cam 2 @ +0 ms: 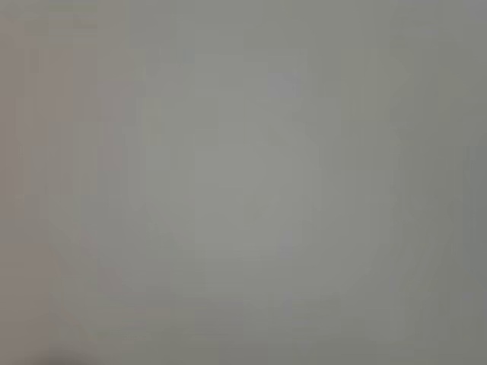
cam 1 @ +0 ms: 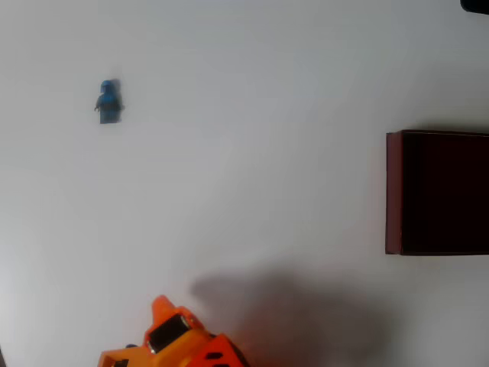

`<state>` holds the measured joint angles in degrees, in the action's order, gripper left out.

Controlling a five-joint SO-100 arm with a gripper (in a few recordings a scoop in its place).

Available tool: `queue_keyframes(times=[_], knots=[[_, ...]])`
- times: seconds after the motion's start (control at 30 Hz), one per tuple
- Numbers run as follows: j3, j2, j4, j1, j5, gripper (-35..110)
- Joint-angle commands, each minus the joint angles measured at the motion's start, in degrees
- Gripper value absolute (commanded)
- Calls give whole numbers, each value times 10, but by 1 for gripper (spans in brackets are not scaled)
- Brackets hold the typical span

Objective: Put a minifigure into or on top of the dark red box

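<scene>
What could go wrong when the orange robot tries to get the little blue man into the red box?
The minifigure is tiny, so the fingers might knock it away instead of gripping it. It also sits far across the table from the dark red box, so it could slip out on the way.

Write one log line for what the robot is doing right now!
minifigure: on table, upper left | dark red box: right edge, nothing visible inside | gripper: bottom edge, apart from both | grasp: none
</scene>
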<state>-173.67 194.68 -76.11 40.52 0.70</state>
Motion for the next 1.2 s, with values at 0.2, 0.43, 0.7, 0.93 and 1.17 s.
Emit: queue_keyframes(times=[0.2, 0.43, 0.7, 0.93, 1.17], knots=[[6, 8, -18, 12, -7, 1], [6, 8, -18, 12, -7, 1], [6, 8, -18, 12, -7, 1], [6, 8, -18, 12, -7, 1], [6, 8, -18, -14, 19, 2]])
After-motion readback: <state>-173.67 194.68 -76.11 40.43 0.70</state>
